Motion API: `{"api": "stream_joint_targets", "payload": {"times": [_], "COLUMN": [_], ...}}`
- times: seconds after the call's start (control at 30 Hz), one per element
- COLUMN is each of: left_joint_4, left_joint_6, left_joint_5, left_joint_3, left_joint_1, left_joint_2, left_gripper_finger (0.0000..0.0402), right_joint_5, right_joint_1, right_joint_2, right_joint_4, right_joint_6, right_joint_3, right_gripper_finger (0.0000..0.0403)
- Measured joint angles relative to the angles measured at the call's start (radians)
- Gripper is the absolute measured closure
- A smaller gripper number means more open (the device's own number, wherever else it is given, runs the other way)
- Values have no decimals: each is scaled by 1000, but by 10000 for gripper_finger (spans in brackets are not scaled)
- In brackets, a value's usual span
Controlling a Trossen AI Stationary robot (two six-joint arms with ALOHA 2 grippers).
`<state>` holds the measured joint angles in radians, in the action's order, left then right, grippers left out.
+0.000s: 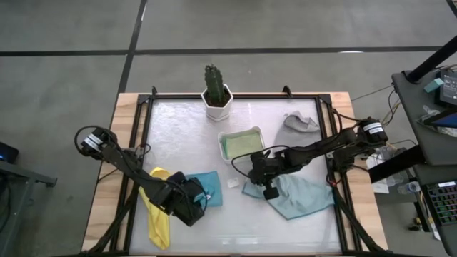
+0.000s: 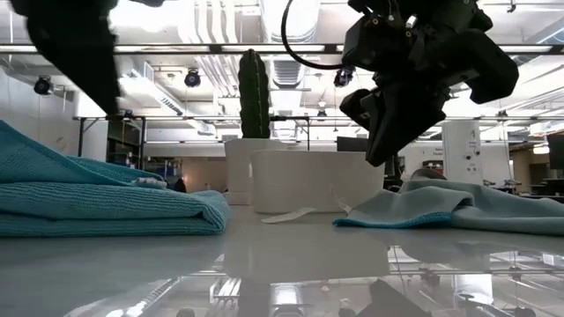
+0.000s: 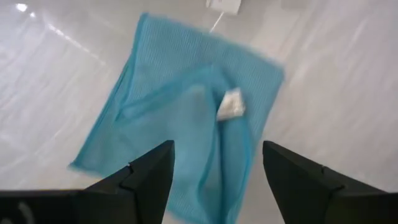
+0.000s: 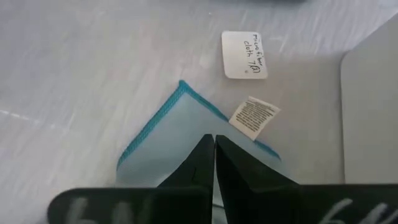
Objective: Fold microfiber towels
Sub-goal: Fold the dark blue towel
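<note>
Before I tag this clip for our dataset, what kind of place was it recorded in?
Probably a robotics lab or workshop: the low view shows exposed ceiling ducts and strip lights, and the high view shows a framed table on a concrete floor beside an equipment bench trailing cables.

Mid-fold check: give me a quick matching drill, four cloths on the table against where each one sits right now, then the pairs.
Things:
1. bright blue towel
2. yellow towel
3. pale teal towel
4. grey towel

Places:
A. far right corner, clear of both arms
B. below the shut right tool, near the white tray
C. below the open left tool, folded
D. near the left edge, stretched in a long strip beside the left arm

Pairs: 1-C, 2-D, 3-B, 4-A
</note>
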<state>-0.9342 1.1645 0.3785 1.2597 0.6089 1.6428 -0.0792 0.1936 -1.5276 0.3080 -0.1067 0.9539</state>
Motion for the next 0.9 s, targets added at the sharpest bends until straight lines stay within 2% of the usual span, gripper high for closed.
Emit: {"api": "stream_joint_targets", "payload": {"times": [0.17,0.4,0.9], "left_joint_4": [113,100,113], "left_joint_6": [-27,-22,-18], "left_joint_5": [18,-108,-109], "left_joint_3": [-20,10,23], "left_joint_1": [-49,-105,-112], "left_joint_2": [52,162,240], "left_gripper_finger": [174,185,190], "right_joint_5": [0,0,0], "right_joint_1": [0,0,0], "right_joint_2": [0,0,1], "right_joint_4": [1,0,-7], "right_joint_6": [-2,-5,-10], "right_joint_3": [-1,-4,-6], "right_gripper_finger": [394,394,394]}}
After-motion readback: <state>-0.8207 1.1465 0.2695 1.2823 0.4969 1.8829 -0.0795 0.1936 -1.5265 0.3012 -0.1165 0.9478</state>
